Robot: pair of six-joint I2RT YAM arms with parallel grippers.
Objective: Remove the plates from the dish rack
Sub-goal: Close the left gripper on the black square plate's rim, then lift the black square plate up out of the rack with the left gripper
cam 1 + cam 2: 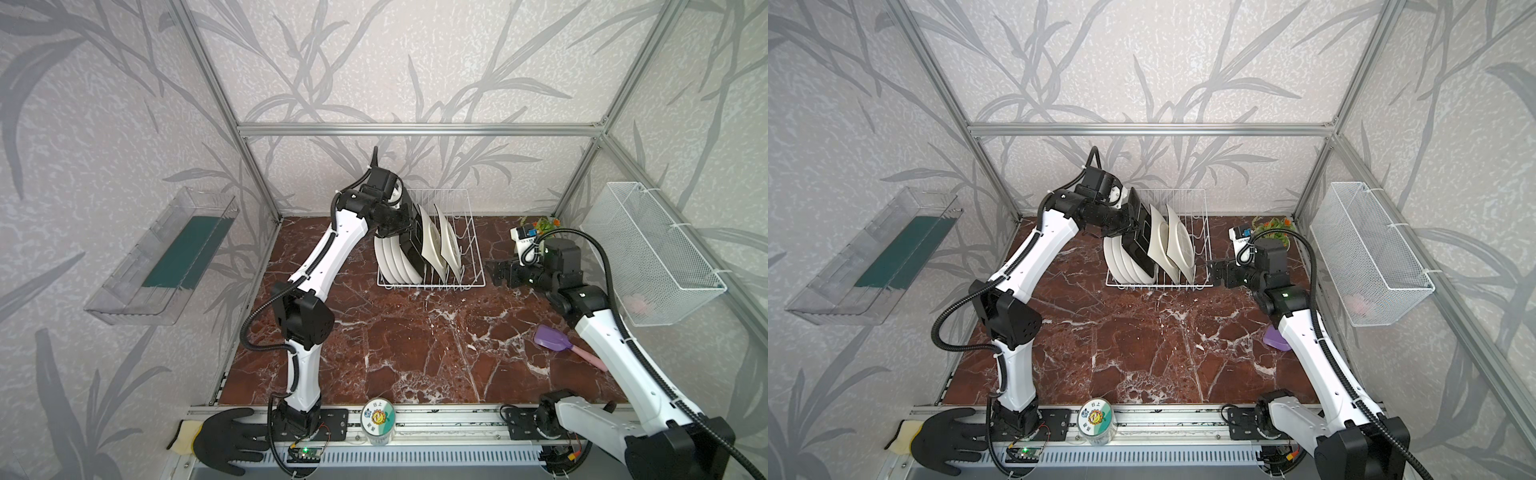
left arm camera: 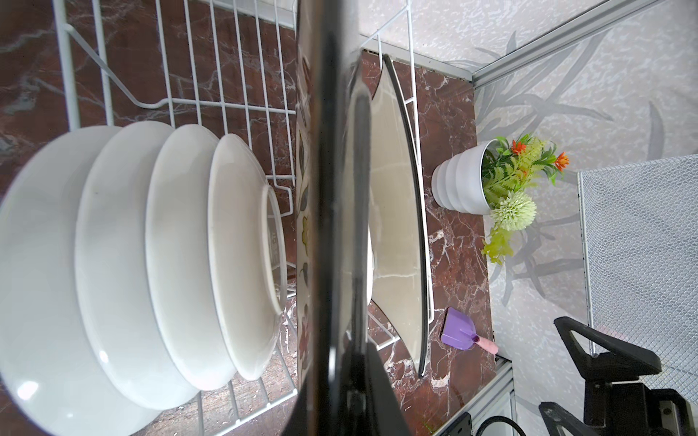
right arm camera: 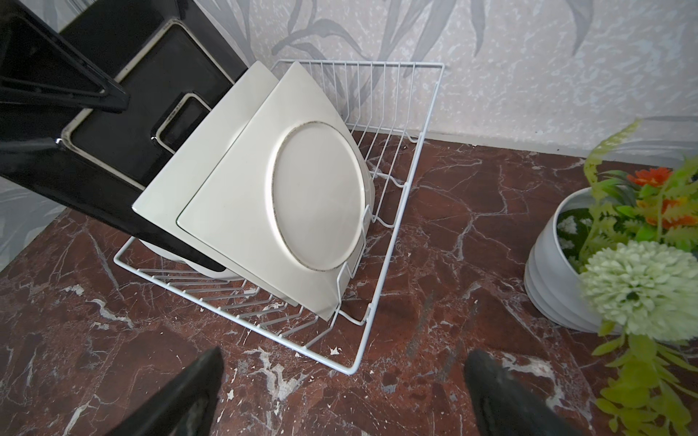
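One clear tray (image 1: 124,307) hangs on the far-left wall, with a black glove (image 1: 224,436) on the front rail below it; next comes your left gripper (image 1: 407,226), clenched on the upper edge of the black plate (image 1: 415,251), a pinch I judge suited to drawing it up between the tines; that plate leans with its lower corner down in the dish rack (image 1: 440,286), so it is not yet out; just left of it four round white plates (image 1: 392,257) stand on edge in a row, held upright by the tines; just right of it two cream square plates (image 1: 440,241) lean side by side against the wire; your right gripper (image 1: 496,274) hovers beside the rack's right side with jaws spread wide and nothing between them, probably ready to steady the rack or receive a plate; farther right sit a plant pot (image 3: 555,271), a purple scoop (image 1: 550,338) and a mesh basket (image 1: 648,249) on the wall; as for writing, the jar (image 1: 377,417) on the front rail shows "日上" above a cartoon face, the lower characters too small to read; a small white piece with a blue part, mounted on the right arm's wrist, bears print you cannot read.
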